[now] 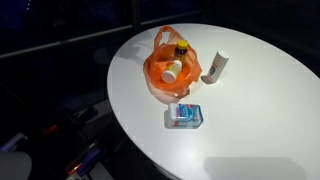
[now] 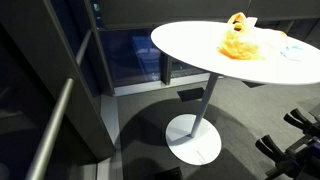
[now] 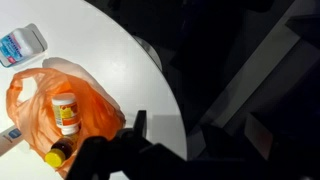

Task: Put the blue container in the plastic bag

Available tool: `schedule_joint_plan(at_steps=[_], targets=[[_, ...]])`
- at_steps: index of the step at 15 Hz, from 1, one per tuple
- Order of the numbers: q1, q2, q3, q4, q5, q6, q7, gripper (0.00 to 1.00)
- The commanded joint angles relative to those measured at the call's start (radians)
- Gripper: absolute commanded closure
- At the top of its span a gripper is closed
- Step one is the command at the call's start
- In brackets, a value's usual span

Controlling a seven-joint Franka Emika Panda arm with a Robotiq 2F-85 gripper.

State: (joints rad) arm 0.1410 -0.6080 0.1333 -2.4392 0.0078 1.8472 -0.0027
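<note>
The blue container (image 1: 186, 115) is a flat, blue-and-white box lying on the round white table (image 1: 250, 120), in front of the orange plastic bag (image 1: 168, 70). In the wrist view the container (image 3: 22, 45) is at the top left and the bag (image 3: 40, 95) at the lower left. The bag lies open with a white pill bottle (image 3: 66, 113) and a yellow-capped dark bottle (image 3: 55, 157) in it. My gripper (image 3: 196, 125) shows only in the wrist view. It is dark, open and empty, and hangs over the table's edge beside the bag, far from the container.
A white tube-shaped bottle (image 1: 217, 66) stands beside the bag. The table stands on a single pedestal (image 2: 205, 100) with a round foot. The floor around it is dark. A dark glass wall and a railing (image 2: 60, 110) stand off to one side.
</note>
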Motion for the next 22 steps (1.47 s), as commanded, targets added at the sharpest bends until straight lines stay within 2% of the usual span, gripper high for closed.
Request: schedule_joint_plan(at_steps=[1, 5, 10, 17, 22], targets=[[0.002, 0.001, -0.001, 0.002, -0.001, -0.003, 0.001, 0.0], [0.002, 0.001, -0.001, 0.002, -0.001, -0.003, 0.001, 0.0], [-0.02, 0.066, -0.003, 0.065, -0.028, -0.005, 0.005, 0.0], [-0.078, 0.217, -0.003, 0.18, -0.12, 0.003, 0.048, 0.0], [-0.129, 0.324, -0.022, 0.227, -0.193, 0.017, 0.124, 0.0]])
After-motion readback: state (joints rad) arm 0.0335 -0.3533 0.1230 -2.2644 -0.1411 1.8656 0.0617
